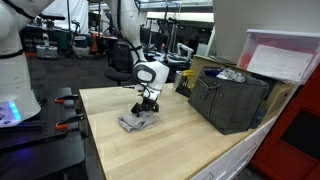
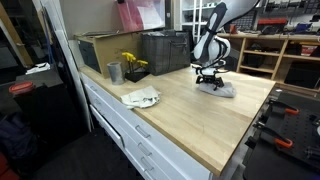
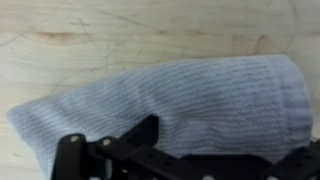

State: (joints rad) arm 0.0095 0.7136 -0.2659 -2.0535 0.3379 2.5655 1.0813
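Wrist view: the fingers (image 3: 130, 148) are open wide, right over the grey cloth (image 3: 180, 85) on the worktop (image 3: 60, 35). Nothing looks grabbed yet; the cloth lies flat.

A light wooden desk (image 1: 190, 140) takes up the near part of the room, its front fitted with white drawers (image 2: 125, 130). At the desk's far edge stands a dark fabric bin (image 1: 232, 100), backed by a pale wall panel (image 1: 230, 20). Beyond the desk, in an exterior view, wooden shelving (image 2: 285, 50) lines the wall. Past the desk's other end, black office chairs (image 1: 122, 60) sit on a dark floor (image 1: 70, 75). The light is even and indoor.
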